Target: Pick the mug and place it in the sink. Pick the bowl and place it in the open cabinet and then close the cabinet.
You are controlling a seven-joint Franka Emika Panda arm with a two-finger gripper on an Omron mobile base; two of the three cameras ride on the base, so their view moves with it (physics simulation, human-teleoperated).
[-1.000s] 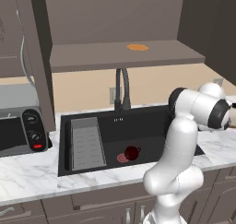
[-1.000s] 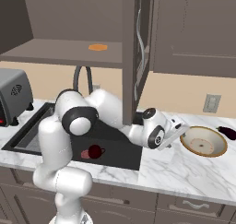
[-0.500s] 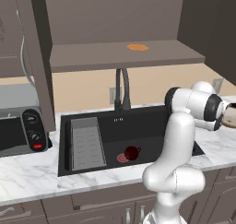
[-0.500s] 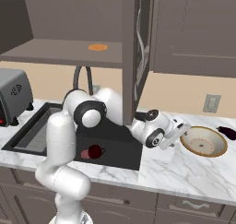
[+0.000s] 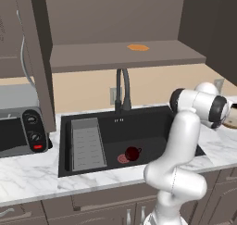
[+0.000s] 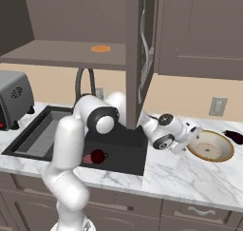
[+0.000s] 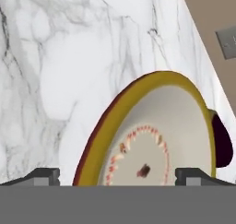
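The mug (image 5: 133, 153) sits in the black sink (image 5: 152, 127), on the basin floor next to the red drain (image 5: 122, 159) and to the right of the grey ribbed tray (image 5: 86, 142); from the right base view it lies low in the basin (image 6: 124, 162), the mug (image 6: 98, 156) just behind the arm's white link. The bowl (image 6: 210, 146) rests upright on the marble counter (image 6: 190, 180) to the right of the sink, with a dark eggplant (image 6: 235, 136) just beyond it near the wall outlet (image 6: 217, 106). The gripper (image 6: 193, 133) reaches in sideways at the bowl's left rim, close beside it. In the hand view its two dark fingertips (image 7: 44, 176) stand wide apart, empty, with the bowl (image 7: 156, 135) between and ahead of them, its cream inside and speckled ring facing the camera. Above, the cabinet (image 5: 125, 57) stands open, its door (image 6: 141, 59) swung out edge-on, and a small orange patch (image 5: 137, 47) lies on the brown shelf.
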